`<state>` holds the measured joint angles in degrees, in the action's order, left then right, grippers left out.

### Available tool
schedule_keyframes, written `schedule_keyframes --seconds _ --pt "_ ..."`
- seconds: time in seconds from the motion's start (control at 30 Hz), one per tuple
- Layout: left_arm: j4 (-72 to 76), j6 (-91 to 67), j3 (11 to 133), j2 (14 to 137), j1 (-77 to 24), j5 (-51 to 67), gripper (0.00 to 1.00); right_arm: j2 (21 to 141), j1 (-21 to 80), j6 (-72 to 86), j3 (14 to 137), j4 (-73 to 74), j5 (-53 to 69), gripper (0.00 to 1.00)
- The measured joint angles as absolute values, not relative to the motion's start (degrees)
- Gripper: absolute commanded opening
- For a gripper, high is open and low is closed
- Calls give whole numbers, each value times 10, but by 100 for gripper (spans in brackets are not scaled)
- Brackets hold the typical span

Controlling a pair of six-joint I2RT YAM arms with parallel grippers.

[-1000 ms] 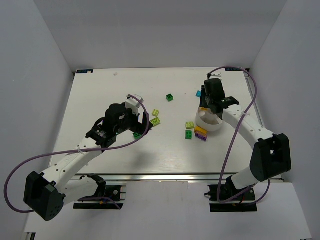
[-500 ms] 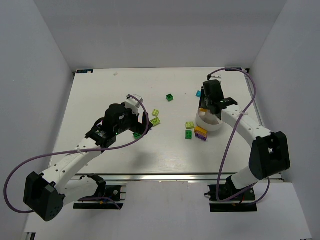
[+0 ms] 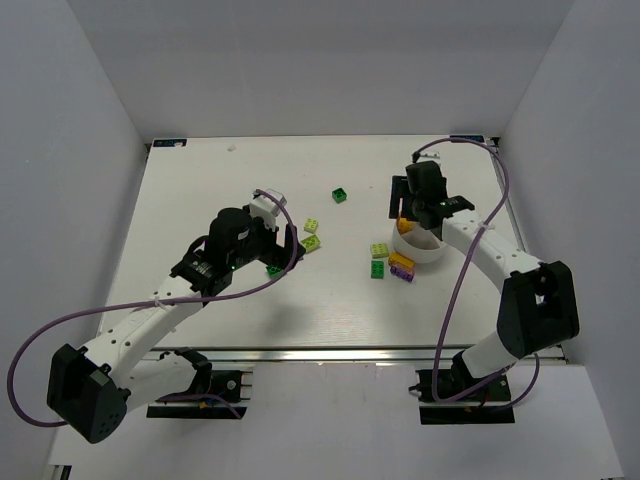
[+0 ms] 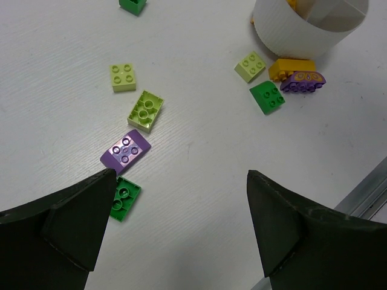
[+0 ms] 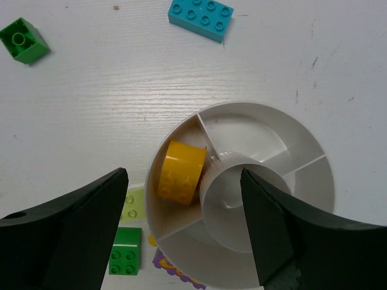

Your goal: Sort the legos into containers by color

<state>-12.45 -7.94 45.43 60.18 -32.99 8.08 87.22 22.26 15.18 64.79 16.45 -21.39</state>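
The white divided bowl (image 3: pixel 424 251) stands at the right. In the right wrist view its rim (image 5: pixel 314 151) encloses one orange brick (image 5: pixel 180 171) in the left compartment; the other visible compartments look empty. My right gripper (image 3: pixel 412 207) is open and empty above the bowl's far-left edge (image 5: pixel 182 172). My left gripper (image 3: pixel 285 250) is open and empty, hovering above bare table (image 4: pixel 180 175), with a green plate (image 4: pixel 125 198) by its left finger. Two lime bricks (image 4: pixel 123 77) (image 4: pixel 145 111) and a purple plate (image 4: pixel 125 151) lie just ahead of it.
By the bowl's wall (image 4: pixel 290 36) lie a lime brick (image 4: pixel 250 66), a green one (image 4: pixel 268 97), an orange one (image 4: pixel 292 68) and a purple one (image 4: pixel 302 81). A cyan brick (image 5: pixel 201 19) lies beyond the bowl. A green cube (image 3: pixel 340 194) sits mid-table.
My right gripper has opened and released the orange brick into the bowl. The left arm and the other bricks have not moved.
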Motion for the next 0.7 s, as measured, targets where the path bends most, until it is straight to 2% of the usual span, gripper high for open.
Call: schedule_keyframes --seconds 0.1,0.17,0.23,0.27,0.3,0.37,0.4,0.47,0.5,0.53,0.57,0.63,0.67,0.7 --pt "-122 -80 453 602 -330 82 94 861 223 132 648 164 -187 76" --pt "-117 -82 450 601 -330 86 87 839 221 86 648 164 -128 62" --pt "-114 -87 444 600 -330 91 62 798 221 12 639 152 -55 45" --pt "-113 -90 441 599 -330 93 50 762 220 -30 621 133 -3 42" --pt "-111 -94 438 597 -330 94 31 719 220 -75 603 135 53 35" --pt "-109 -99 434 592 -330 95 16 661 219 -173 602 169 160 28" --pt "-108 -99 434 590 -330 96 13 651 219 -219 613 192 208 27" --pt "-103 -103 434 586 -330 95 17 643 222 -287 625 227 279 29" --pt "-102 -104 434 585 -330 96 25 641 224 -315 623 245 306 33" --pt "-101 -106 434 584 -330 96 39 642 224 -338 614 261 320 42" --pt "-101 -107 434 584 -330 96 66 644 224 -352 599 273 327 47" --pt "-102 -107 434 585 -330 98 83 641 224 -376 553 303 329 56" --pt "-101 -109 434 585 -330 100 89 638 224 -382 531 323 323 56" --pt "-101 -111 434 586 -330 100 89 637 224 -384 515 340 315 56"
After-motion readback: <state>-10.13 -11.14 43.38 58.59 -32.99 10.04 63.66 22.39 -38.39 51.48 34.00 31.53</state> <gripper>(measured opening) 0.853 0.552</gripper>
